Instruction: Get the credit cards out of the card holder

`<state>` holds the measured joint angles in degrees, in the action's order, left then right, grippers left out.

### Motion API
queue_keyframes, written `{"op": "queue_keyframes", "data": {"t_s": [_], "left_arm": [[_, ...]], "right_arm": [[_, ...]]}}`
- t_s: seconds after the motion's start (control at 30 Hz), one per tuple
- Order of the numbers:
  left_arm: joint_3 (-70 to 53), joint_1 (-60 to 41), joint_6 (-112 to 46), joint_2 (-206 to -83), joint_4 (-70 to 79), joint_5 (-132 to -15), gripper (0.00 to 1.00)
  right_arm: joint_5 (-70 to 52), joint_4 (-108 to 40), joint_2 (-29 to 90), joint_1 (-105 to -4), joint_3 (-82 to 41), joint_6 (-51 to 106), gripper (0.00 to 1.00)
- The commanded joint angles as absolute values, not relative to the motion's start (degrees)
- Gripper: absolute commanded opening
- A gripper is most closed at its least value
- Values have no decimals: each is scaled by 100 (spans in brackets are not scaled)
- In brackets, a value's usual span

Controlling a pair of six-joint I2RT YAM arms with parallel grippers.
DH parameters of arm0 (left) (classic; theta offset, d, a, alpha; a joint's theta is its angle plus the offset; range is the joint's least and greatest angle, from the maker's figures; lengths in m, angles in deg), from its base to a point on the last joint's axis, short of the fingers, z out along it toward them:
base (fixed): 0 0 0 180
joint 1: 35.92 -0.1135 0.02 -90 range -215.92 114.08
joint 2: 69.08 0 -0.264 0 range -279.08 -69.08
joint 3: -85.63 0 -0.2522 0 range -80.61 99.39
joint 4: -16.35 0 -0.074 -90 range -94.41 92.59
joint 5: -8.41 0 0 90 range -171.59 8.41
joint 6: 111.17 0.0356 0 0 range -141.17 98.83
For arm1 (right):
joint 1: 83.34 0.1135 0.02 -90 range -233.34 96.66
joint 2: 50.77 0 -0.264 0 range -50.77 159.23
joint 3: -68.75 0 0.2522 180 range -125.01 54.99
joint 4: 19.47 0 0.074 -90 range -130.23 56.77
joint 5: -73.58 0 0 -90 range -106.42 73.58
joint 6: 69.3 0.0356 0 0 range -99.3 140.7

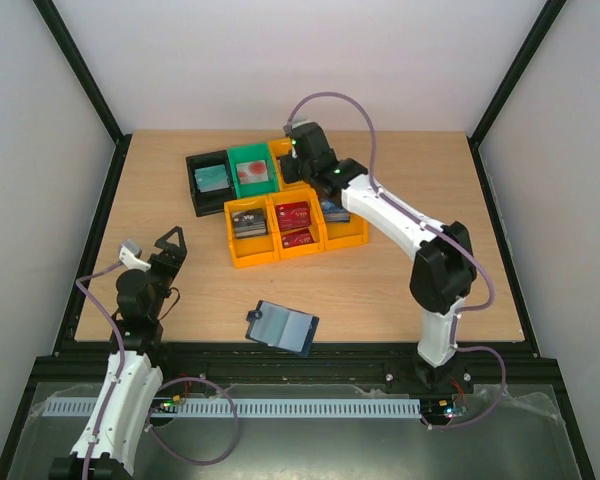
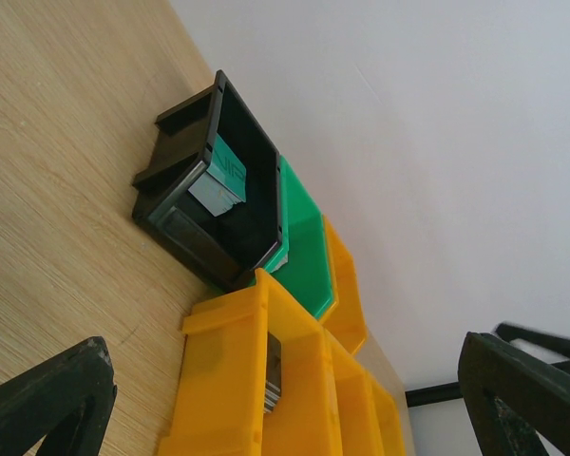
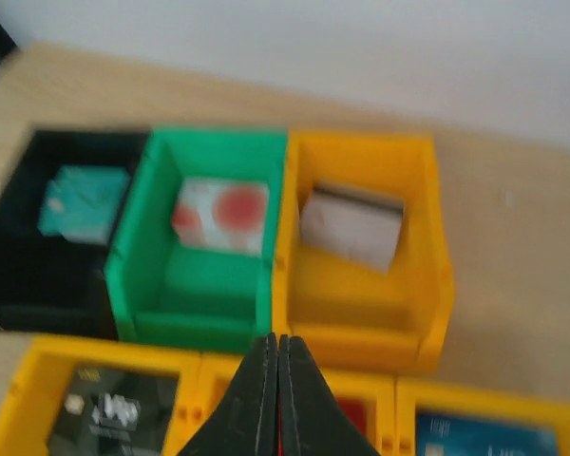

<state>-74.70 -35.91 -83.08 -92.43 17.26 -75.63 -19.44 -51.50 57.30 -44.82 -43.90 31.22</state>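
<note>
Well, closest to me the card holder [image 1: 283, 327] lies open and flat on the table [image 1: 400, 300], near the front edge, between my two arms. Its light inside faces up. I cannot tell from above if a card sits in its slots. My left claw [image 1: 173, 238] hangs off to the left of it, not touching, with its fingers wide apart and nothing in them.

Farther out stand the bins. The front row of yellow bins [image 1: 252, 262] has dark cards, red cards [image 1: 294, 216] and blue ones in it. Behind them a black bin [image 1: 194, 185] holds a teal card [image 1: 212, 179], with a green bin [image 1: 250, 152] beside it. My right claw [image 3: 277, 347] is out there above the bins, fingers pressed together with nothing between them.

I think the job now is to fetch a card from the holder. To do that well, I should open my right claw before I come down. I should come in low at a card's edge, pinch only the card, and slide it out along its slot. My left claw could press on the holder so it does not slide or fold. Thin cards slip, so I should go slow.
</note>
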Motion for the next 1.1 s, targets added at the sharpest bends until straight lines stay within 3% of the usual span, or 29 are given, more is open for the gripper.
{"op": "queue_keyframes", "data": {"t_s": [0.0,0.8,1.07], "left_arm": [[-7528,-3628,-8275,-9193,1867,-7595,100],[-7529,-3628,-8288,-9214,1851,-7605,99],[-7529,-3628,-8288,-9219,1843,-7614,99]], "right_arm": [[-2263,-6672,6230,-4311,-4263,4413,2],[-1227,-8506,7747,-4188,-4892,3974,2],[-1598,-8697,8562,-4243,-5702,3995,2]]}}
